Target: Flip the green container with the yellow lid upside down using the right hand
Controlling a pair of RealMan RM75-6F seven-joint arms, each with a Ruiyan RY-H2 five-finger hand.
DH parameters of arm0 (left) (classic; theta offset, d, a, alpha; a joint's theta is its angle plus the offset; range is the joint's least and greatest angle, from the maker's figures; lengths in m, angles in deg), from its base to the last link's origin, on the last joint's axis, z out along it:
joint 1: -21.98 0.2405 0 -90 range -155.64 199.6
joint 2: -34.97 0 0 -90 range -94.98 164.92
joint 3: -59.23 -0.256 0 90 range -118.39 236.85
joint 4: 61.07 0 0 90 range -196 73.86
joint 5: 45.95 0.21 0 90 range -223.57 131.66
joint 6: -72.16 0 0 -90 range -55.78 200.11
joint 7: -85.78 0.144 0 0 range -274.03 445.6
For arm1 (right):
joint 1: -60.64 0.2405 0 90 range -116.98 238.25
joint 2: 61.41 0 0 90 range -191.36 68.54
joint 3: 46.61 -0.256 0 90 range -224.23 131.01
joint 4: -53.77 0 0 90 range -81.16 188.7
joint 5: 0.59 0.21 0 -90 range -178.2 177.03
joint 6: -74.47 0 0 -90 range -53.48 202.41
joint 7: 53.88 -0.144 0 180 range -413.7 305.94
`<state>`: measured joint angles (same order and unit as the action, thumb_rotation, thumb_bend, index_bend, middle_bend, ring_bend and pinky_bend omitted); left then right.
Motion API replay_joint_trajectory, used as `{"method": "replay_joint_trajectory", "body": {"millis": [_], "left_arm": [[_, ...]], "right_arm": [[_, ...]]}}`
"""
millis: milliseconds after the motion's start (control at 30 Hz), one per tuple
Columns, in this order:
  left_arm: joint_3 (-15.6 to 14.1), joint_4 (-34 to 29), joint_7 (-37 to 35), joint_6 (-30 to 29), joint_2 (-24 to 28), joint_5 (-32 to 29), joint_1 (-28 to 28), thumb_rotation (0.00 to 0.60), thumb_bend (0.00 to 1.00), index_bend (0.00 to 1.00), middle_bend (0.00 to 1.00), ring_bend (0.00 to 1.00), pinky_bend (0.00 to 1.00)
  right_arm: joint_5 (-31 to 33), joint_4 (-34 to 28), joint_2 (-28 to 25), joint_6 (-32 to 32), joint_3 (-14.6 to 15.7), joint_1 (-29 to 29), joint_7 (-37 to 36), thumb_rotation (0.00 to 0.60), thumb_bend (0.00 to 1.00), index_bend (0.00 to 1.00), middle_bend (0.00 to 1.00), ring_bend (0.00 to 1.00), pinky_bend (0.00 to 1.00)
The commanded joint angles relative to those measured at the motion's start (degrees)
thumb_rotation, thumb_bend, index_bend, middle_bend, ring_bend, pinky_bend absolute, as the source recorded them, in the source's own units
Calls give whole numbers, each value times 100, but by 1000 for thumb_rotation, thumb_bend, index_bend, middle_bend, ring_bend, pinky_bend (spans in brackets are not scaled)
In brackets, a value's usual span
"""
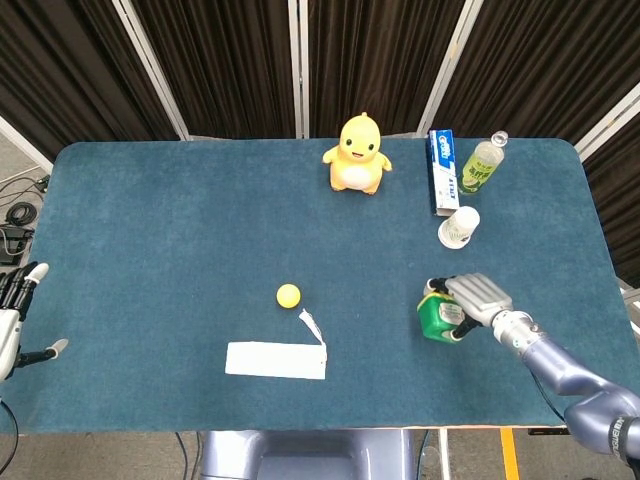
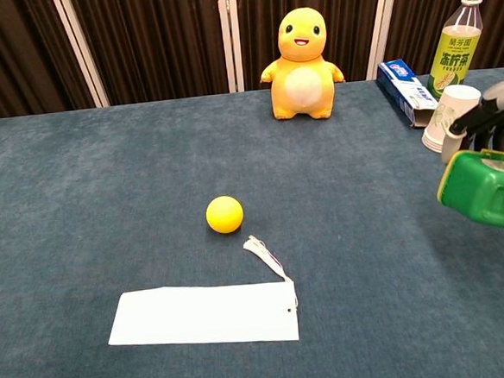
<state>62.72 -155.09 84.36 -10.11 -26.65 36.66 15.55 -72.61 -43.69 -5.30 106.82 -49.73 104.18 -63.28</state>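
The right hand [image 1: 473,297] is gripping the green container [image 1: 436,314], fingers [image 2: 480,117] wrapping over its top and the thumb against its near side. The container is sitting tilted in the grasp, and in the chest view it is hanging clear of the table [image 1: 150,230], at the right edge of the frame. Its yellow lid [image 2: 497,156] is showing only as a thin rim along the upper edge, mostly hidden behind the green body. From the head view the container is lying over the right part of the table, toward the near edge, with the right forearm running off to the near right corner. A white paper cup [image 1: 459,226] is standing just beyond the hand, toward the far edge, apart from the container. Further back a toothpaste box [image 1: 441,171] is lying flat, with a green drink bottle [image 1: 482,164] standing beside it near the far right corner. A yellow plush toy [image 1: 357,154] is sitting upright at the middle of the far edge. A small yellow ball [image 1: 288,295] is resting near the table's middle, and a white paper sheet [image 1: 276,360] with a short string tag [image 1: 312,325] is lying flat close to the near edge. The left hand [image 1: 12,320] is hanging off the table's left side, fingers apart and holding nothing.
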Motion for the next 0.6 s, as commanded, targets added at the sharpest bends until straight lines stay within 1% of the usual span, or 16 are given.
{"method": "replay_joint_trajectory", "body": {"millis": [33,167,233,300,333,400,433,467,500,533,567,600], "left_arm": [[-5,2,6,11,-3,-4,-2,600,0,0,0,0,0],[-7,5,19,28,-3,-19,-6,600,0,0,0,0,0],[-4,6,14,25,0,-31,-1,600,0,0,0,0,0],[-2,3,3,34,8,-45,-1,600,0,0,0,0,0],[-3,3,1,47,13,-53,-4,600,0,0,0,0,0],[-11,-10,1,96,32,-76,-15,600,0,0,0,0,0],[-16,-22,0,125,45,-88,-22,600,0,0,0,0,0],[-19,-29,1,140,52,-93,-26,600,0,0,0,0,0],[-19,-36,4,150,59,-98,-30,600,0,0,0,0,0],[-19,-44,9,160,67,-103,-33,600,0,0,0,0,0],[-19,-49,12,163,70,-107,-33,600,0,0,0,0,0],[-17,-53,15,161,72,-110,-33,600,0,0,0,0,0]], "right_arm": [[475,-181,-195,-570,129,402,483,600,936,429,467,297,201],[1014,-108,-53,-852,365,709,999,600,953,438,471,290,178],[1244,-114,-14,-929,455,829,1134,600,953,442,476,282,168],[1509,-107,1,-1030,600,999,1315,600,926,442,455,234,137],[1616,-100,12,-1041,654,1060,1375,600,899,432,423,195,111],[1858,-69,64,-988,778,1170,1506,600,791,351,292,93,44],[1996,-41,97,-957,862,1225,1580,600,685,254,174,42,16],[2088,-13,120,-938,921,1263,1629,600,550,140,76,9,1],[2180,17,144,-921,980,1300,1676,600,459,80,31,1,0],[2320,69,186,-884,1063,1351,1741,600,337,18,0,0,0],[2410,113,219,-818,1111,1376,1788,600,248,0,0,0,0],[2478,162,259,-702,1153,1390,1857,600,211,0,0,0,0]]}}
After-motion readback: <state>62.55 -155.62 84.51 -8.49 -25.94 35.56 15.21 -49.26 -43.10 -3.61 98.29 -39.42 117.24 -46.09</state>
